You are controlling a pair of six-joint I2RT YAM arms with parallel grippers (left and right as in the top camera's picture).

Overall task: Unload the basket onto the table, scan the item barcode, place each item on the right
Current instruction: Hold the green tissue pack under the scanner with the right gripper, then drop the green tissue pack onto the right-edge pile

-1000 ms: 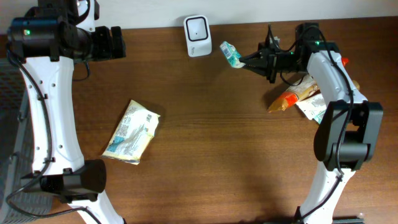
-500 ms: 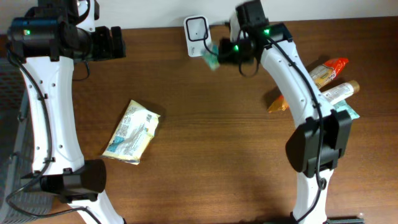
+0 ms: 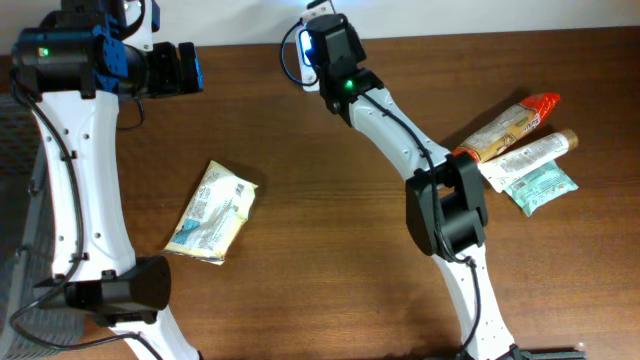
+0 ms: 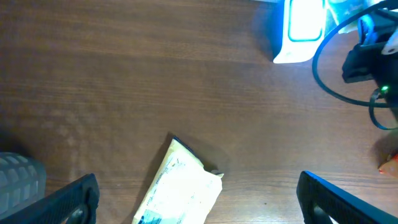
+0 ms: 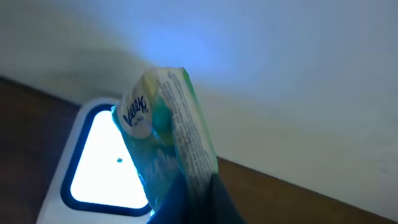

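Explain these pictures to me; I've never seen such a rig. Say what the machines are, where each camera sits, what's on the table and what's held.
Two white robot arms stand at a wooden table. One picture looks down from above; the other two come from a camera on each wrist. The left gripper is open and empty. The right gripper pinches a small tissue packet in front of a scanner glowing blue. On the table lie a pale packet and, on the right side, a pile of tubes and packets.
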